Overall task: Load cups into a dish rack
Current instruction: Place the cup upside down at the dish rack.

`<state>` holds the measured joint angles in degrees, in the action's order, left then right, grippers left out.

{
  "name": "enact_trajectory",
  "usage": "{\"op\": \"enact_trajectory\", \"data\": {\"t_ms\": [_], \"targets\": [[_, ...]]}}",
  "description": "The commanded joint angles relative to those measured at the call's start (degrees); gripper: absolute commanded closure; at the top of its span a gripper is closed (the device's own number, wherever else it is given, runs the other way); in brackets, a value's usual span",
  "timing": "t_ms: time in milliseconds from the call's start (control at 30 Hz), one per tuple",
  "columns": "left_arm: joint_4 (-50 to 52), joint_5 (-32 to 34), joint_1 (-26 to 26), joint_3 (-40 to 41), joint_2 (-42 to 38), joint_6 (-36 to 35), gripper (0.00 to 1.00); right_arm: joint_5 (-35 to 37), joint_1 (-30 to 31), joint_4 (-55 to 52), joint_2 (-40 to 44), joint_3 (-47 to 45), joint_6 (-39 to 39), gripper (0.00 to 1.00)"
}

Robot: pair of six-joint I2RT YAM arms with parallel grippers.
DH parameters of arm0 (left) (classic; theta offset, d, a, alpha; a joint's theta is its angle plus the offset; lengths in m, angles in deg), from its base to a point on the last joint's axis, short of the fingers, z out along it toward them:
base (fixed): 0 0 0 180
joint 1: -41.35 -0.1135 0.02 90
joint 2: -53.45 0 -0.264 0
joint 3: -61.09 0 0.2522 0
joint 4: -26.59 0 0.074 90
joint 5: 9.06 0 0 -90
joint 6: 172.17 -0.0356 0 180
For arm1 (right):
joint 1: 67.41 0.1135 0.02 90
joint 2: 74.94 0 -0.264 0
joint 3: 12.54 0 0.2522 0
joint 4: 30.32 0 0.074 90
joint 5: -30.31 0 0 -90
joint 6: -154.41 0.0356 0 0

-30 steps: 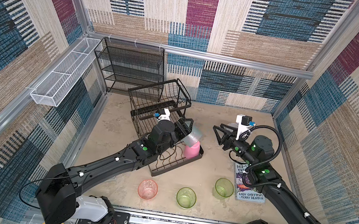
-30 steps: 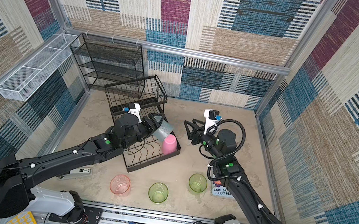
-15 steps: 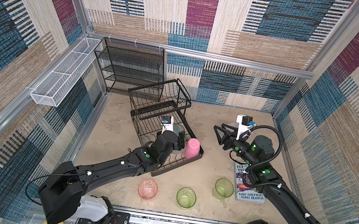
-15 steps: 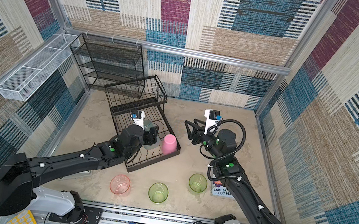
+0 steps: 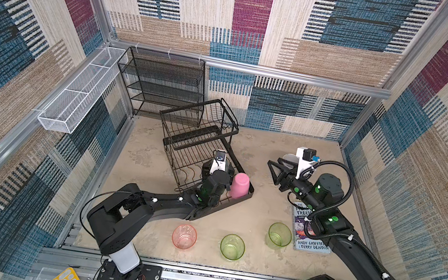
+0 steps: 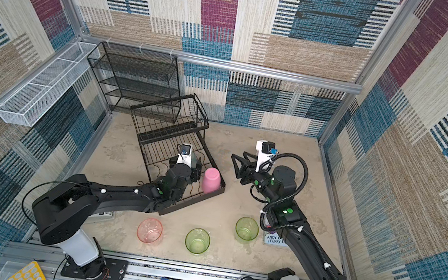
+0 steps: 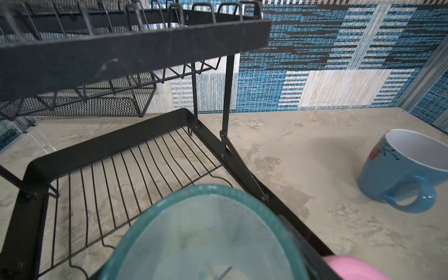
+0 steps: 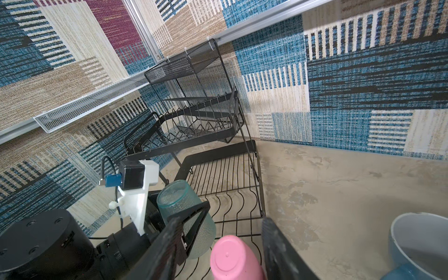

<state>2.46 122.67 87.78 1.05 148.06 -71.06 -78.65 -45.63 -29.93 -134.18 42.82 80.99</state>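
My left gripper point(image 8: 186, 213) is shut on the frosted grey-teal cup point(image 8: 177, 198), down in the lower tray of the black dish rack point(image 5: 237, 200). Right beside it an opaque pink cup point(image 5: 240, 184) stands upside down. The teal cup point(image 7: 208, 237) fills the near part of the left wrist view. My right gripper point(image 5: 273, 172) hovers open to the right of the rack, nothing between its fingers. The blue mug point(image 7: 400, 177) sits on the floor under it. Two green cups point(image 5: 232, 246) point(image 5: 279, 234) and a translucent pink cup point(image 5: 184, 236) stand upright near the front.
A black mesh shelf unit point(image 5: 164, 83) stands against the back wall behind the rack. A white mesh trough point(image 5: 82, 90) hangs on the left wall. A book point(image 5: 309, 233) lies on the floor under my right arm.
My left arm has brought the teal cup down from above the rack into the lower tray beside the pink cup. The right gripper has stayed put, opening very slightly.
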Motion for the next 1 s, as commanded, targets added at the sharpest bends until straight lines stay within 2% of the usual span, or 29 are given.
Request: {"op": "enact_trajectory", "data": {"t_ms": [0, 200, 467, 667, 967], "targets": [[-10.54, 2.06, -0.16, 0.61, 2.02, -4.6, 0.36, -0.6, 0.06, 1.95, 0.27, -0.23, -0.71, 0.44], [-10.98, 2.82, -1.46, -1.26, 5.75, -2.62, 0.35, -0.66, 0.03, 2.24, -0.43, -0.53, -0.92, 0.44], [-4.23, 2.11, -5.11, -5.37, 8.42, 2.93, 0.35, 0.01, 0.06, 2.38, -1.05, -1.06, -1.39, 0.43], [0.55, 2.04, -6.06, -10.05, 11.39, 5.71, 0.35, 0.07, 0.02, 3.05, -2.47, -1.41, -1.39, 0.43], [1.61, 1.56, -6.8, -14.68, 16.53, 7.49, 0.35, 0.23, 0.1, 4.59, -2.46, -2.91, -1.69, 0.43]]}}
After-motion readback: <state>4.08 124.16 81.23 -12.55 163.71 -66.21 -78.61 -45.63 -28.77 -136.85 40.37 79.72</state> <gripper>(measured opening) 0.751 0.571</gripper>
